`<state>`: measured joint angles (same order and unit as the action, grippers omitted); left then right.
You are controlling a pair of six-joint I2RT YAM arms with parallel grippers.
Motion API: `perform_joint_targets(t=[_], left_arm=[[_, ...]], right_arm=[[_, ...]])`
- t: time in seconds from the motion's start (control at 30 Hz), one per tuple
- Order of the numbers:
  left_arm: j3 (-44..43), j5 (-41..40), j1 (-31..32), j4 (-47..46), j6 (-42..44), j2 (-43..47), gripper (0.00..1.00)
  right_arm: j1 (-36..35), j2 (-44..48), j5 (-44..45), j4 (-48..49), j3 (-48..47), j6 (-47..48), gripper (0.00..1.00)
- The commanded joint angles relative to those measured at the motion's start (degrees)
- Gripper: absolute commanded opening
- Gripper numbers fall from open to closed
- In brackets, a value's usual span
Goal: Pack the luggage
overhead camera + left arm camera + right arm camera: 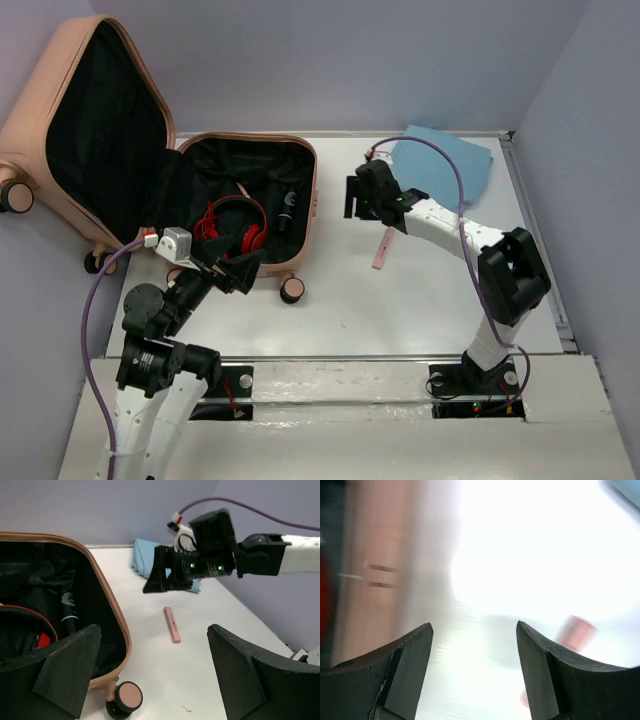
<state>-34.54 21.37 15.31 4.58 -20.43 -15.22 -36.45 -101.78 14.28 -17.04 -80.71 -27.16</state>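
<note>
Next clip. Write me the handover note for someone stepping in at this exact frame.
Left gripper: jaws open, empty, by the near rim of the open luggage.
Right gripper: jaws open, empty, above the table near the pink bar.
Done: red headphones and a slim dark item lie inside the luggage.
Left: the pink bar and the folded blue cloth are out on the table; after that, probably close the lid.

Bright, even light, r-wrist view blurred (overexposed)
</note>
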Motion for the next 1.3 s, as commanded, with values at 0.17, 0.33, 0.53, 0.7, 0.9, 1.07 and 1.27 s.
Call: perform_joint_targets(t=[0.17,0.33,0.53,0.7,0.9,1.07,1.27], left_arm=[[-0.26,2.19,-0.19,-1.94,-0.49,-0.16,0.99],[-0.26,2.1,-0.19,-1.86,-0.49,-0.16,0.99],[-0.26,2.28,-0.19,-1.94,-0.4,-0.33,0.99],[-0.26,2.37,-0.28,-1.94,-0.58,-0.42,0.99],[-0.26,2.01,-0.55,-1.86,-0.49,-0.6,0.99],[-0.26,1.75,-0.55,-1.77,-0.58,-0.34,0.99],[-0.26,1.58,-0.46,-1.77,-0.93,-0.07,0.99]], right_arm=[[6.56,-0.17,7.34,-1.6,16.46,-1.23,0.75],[6.56,-2.81,5.67,0.16,17.69,-2.72,0.56],[5.95,3.24,4.0,3.24,15.76,-2.2,0.16],[3.23,7.12,-3.72,2.98,4.03,-0.79,0.16],[-3.81,-7.54,-17.51,-1.85,-25.75,-1.41,0.49],[5.03,-5.65,-16.83,-3.09,-21.8,-2.89,0.85],[21.83,4.47,-6.9,0.77,1.58,-3.16,0.84]])
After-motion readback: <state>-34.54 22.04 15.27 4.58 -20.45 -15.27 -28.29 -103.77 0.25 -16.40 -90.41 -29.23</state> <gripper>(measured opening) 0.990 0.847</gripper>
